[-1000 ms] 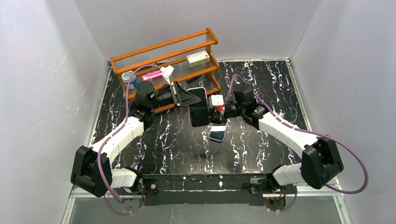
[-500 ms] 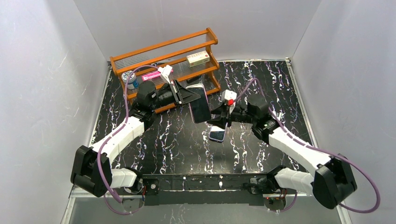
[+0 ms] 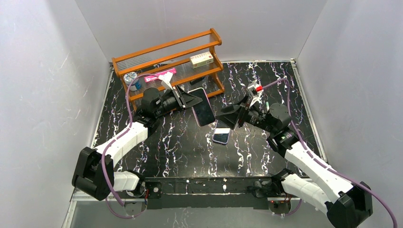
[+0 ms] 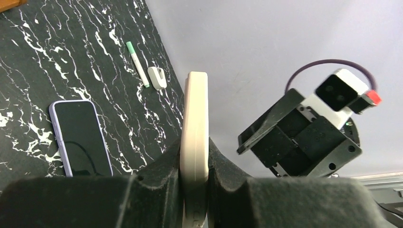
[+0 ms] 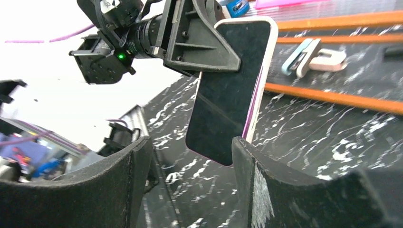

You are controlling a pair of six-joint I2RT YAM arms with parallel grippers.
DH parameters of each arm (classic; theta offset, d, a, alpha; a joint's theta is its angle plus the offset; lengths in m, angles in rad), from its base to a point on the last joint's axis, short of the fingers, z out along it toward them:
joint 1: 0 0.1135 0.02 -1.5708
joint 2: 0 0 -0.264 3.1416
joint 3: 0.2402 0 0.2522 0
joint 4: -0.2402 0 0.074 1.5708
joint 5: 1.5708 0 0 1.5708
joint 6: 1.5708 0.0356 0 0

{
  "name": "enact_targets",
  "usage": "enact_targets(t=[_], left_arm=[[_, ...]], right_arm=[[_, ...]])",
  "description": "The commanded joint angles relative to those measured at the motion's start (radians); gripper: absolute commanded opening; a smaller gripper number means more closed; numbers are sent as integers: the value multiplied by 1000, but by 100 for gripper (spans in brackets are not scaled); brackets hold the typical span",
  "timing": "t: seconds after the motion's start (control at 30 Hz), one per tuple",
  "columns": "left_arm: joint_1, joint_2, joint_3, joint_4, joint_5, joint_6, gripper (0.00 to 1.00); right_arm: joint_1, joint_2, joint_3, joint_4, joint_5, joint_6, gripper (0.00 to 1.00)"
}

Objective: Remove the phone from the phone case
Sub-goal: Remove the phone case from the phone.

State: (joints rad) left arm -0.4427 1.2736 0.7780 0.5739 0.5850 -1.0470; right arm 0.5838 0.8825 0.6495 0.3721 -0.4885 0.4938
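A phone with a dark screen sits in a cream case (image 3: pixel 203 106) and is held up above the table. In the right wrist view (image 5: pixel 233 90) a purple phone edge shows along the case's lower right side. My left gripper (image 3: pixel 189 99) is shut on the case, whose cream edge (image 4: pixel 195 109) stands between my fingers (image 4: pixel 157 175). My right gripper (image 3: pixel 229 116) is open and empty, to the right of the phone and apart from it. In its own view the gripper (image 5: pixel 190 156) frames the phone's lower corner.
A second, purple phone (image 3: pixel 221 136) lies flat on the black marbled table (image 3: pixel 180 147) under the held one, and also shows in the left wrist view (image 4: pixel 81 137). An orange wooden rack (image 3: pixel 166 61) with small items stands at the back. A green pen (image 4: pixel 138 64) and a small white piece (image 4: pixel 157 77) lie at the right.
My right arm has swung back to the right and up, away from the held phone. My left gripper has kept the cased phone in nearly the same place, tilting it slightly.
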Motion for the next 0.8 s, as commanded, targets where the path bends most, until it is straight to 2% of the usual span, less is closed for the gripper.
enact_targets(t=[0.0, 0.13, 0.43, 0.63, 0.77], left_arm=[[-7, -29, 3, 134, -10, -54, 0], [-7, -30, -5, 165, -7, -77, 0], [-8, -12, -19, 232, -1, -126, 0], [-11, -2, -24, 247, 1, -130, 0], [-11, 2, -24, 249, -2, -124, 0]], right_arm=[[-2, 24, -26, 79, 22, 282, 69], [-2, 52, -38, 57, 55, 364, 68], [-1, 102, -47, 110, 16, 411, 61], [-2, 132, -42, 176, -24, 436, 53], [-2, 132, -37, 168, -21, 435, 52]])
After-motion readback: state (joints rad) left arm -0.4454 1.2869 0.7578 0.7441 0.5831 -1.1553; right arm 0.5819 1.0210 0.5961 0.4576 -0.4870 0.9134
